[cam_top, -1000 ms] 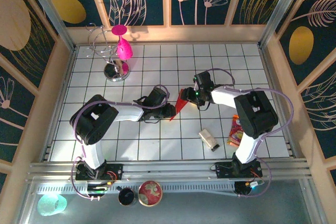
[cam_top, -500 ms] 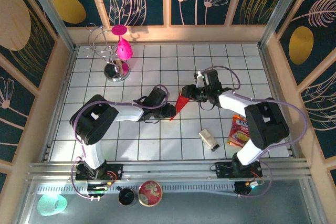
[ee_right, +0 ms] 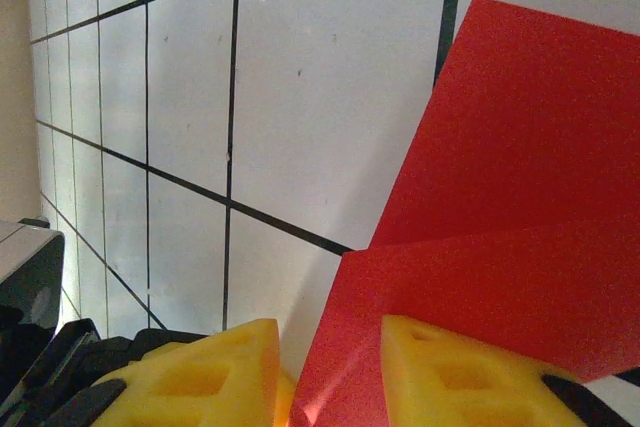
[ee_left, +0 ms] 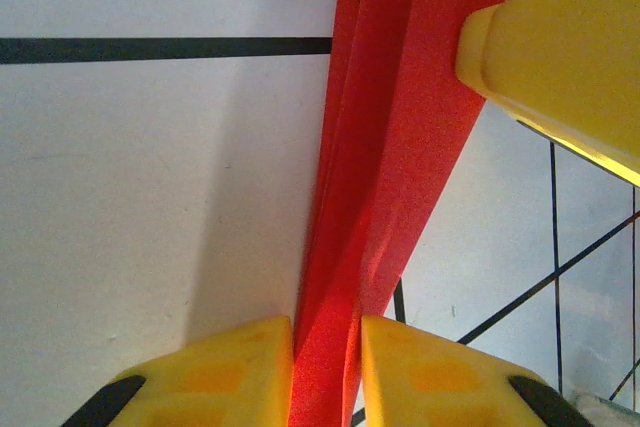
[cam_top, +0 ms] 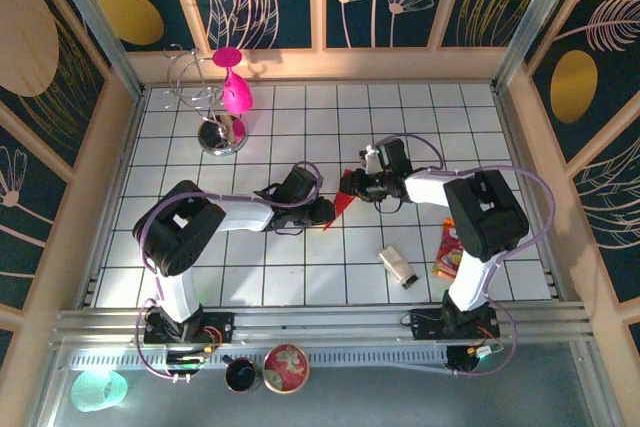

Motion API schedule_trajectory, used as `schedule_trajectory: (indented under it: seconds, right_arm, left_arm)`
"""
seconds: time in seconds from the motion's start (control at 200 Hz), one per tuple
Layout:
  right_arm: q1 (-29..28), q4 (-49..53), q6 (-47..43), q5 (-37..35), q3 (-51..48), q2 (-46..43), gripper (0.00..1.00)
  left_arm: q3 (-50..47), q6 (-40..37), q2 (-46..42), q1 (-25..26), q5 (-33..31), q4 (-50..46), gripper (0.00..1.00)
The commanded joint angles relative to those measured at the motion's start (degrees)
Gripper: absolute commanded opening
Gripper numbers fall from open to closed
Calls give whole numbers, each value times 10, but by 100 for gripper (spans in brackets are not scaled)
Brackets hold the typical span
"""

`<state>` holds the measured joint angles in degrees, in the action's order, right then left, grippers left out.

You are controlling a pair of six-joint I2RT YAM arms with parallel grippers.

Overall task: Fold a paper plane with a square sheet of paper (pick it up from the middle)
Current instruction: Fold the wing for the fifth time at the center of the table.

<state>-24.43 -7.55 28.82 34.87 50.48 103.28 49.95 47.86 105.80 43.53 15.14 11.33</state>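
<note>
The square sheet of paper (cam_top: 342,195), bright red and folded into a narrow creased strip, stands on edge above the white tiles at mid-table. My left gripper (cam_top: 326,211) is shut on its lower end; in the left wrist view the folded red layers (ee_left: 380,147) run up from between my left gripper's (ee_left: 327,367) yellow pads. My right gripper (cam_top: 352,185) is at the paper's upper end. In the right wrist view a red flap (ee_right: 520,197) reaches between the right gripper's (ee_right: 330,367) jaws, with a gap beside the left pad. One right finger (ee_left: 560,57) shows beside the strip.
A magenta goblet (cam_top: 236,90) hangs on a wire stand (cam_top: 222,137) at the back left. A printed snack packet (cam_top: 450,247) and a small grey-white object (cam_top: 399,265) lie at the right front. Wooden walls ring the tiled floor (cam_top: 200,247).
The right gripper's jaws have narrowed around the paper's upper end, and the right forearm swung out to the right and back. The left gripper has kept still on the paper.
</note>
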Motion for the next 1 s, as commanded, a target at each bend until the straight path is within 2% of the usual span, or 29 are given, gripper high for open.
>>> schedule_trajectory:
  seconds: [0.0, 0.616, 0.996]
  right_arm:
    - [-5, -12, -5, 15, 15, 13, 33]
    - [-10, 12, -15, 11, 31, 44, 28]
    - [-13, 51, -25, -24, 46, 67, 24]
  left_arm:
    - [-12, -2, 43, 3, -26, -19, 24]
    - [-14, -2, 43, 3, -24, -17, 23]
    - [-14, -3, 9, 3, -35, -24, 23]
